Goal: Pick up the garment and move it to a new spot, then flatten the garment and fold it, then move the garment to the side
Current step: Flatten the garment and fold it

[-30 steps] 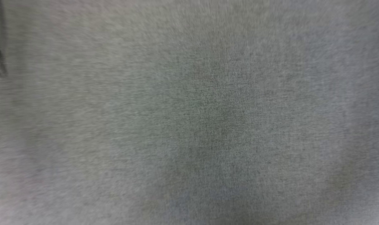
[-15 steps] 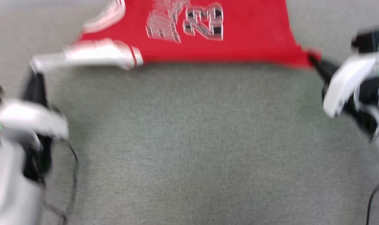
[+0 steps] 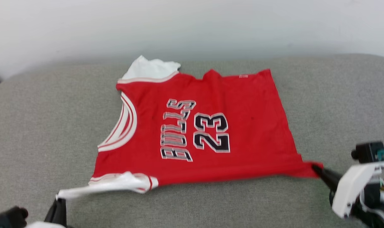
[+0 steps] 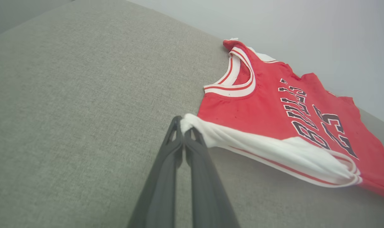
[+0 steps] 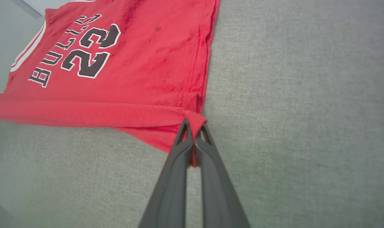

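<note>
- Head view: a look down on the garment, spread front-up on the grey cushion, collar toward the robot's left, hem toward its right, "BULLS" and 23 lying sideways.
- Mostly flat across the red body, but crumpled at the far white sleeve and twisted into a rope at the near white sleeve.
- Held at the near sleeve's tip by the left gripper, fingers pressed together on a small bit of white cloth.
- Held at the near hem corner by the right gripper, fingers pinching a small fold of red cloth.
- Probably the flattening step: near edge drawn taut between the two holds, low over the cushion.
- Could slip free on the left, with only the very tip of the sleeve held and any harder pull likely to tug it out.
- Could drag the whole shirt toward the robot instead of smoothing it, with nothing pinning the far edge.
- Could end up askew through uneven tension, one corner hauled further than the other.
- Could keep the near sleeve twisted and the far one crumpled if released as is, spoiling the fold to come.
</note>
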### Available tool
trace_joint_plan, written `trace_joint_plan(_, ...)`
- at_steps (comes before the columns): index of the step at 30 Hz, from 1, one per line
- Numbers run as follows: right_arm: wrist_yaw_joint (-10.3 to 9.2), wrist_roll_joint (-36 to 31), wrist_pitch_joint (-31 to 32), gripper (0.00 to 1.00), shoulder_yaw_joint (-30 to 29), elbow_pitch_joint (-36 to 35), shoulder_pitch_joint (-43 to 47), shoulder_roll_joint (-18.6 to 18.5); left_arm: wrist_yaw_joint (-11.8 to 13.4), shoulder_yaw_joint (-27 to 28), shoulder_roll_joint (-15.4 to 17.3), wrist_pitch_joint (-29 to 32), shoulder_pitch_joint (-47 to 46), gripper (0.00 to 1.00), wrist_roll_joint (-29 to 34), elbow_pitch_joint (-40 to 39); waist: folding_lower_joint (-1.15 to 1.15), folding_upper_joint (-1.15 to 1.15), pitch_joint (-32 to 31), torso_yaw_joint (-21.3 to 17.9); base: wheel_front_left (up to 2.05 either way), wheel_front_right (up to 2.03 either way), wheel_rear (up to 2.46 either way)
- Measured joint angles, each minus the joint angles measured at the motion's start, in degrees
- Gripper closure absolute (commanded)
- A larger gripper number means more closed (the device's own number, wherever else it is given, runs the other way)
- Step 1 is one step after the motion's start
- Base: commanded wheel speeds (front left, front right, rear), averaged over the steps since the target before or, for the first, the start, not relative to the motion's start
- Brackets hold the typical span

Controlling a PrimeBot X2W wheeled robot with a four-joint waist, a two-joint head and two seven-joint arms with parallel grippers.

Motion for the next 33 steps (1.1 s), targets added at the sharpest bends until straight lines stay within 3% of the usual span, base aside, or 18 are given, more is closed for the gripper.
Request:
trace_joint_plan(6, 0.01, -1.51, 4.97, 1.00, -8.87, -6.72, 14.72, 1.41, 3.20, -0.53, 0.31, 4.02, 9.60, 1.00, -0.94, -7.04, 0.00, 0.00, -3.24, 0.86, 0.00, 0.00, 0.00)
trace_joint_plan(14, 0.00, -9.58, 13.90, 1.00, -21.78, -20.28, 25.49, 7.58, 5.72, -0.86, 2.88, 8.56, 13.78, 1.00, -1.01, -13.28, 0.00, 0.00, -3.76, 1.36, 0.00, 0.00, 0.00)
trace_joint_plan(18, -0.01, -13.51, 17.37, 1.00, -24.27, -24.80, 24.20, 11.12, 4.66, -1.83, 4.34, 9.04, 8.01, 1.00, 0.60, -13.44, 0.01, 0.00, -2.08, 1.26, 0.00, 0.00, 0.00)
trace_joint_plan(22, -0.03, -17.07, 19.34, 1.00, -23.07, -25.85, 16.34, 12.87, 2.09, -4.60, 4.67, 9.59, -2.99, 1.00, 1.98, -9.06, 0.02, 0.00, 1.60, 0.91, 0.00, 0.00, 0.00)
trace_joint_plan(33, -0.03, -19.60, 18.85, 1.00, -16.97, -17.50, 2.07, 11.47, -2.15, -6.81, 3.74, 7.44, -14.72, 1.00, 3.60, 0.08, 0.03, 0.00, 10.01, -0.49, 0.00, 0.00, 0.00)
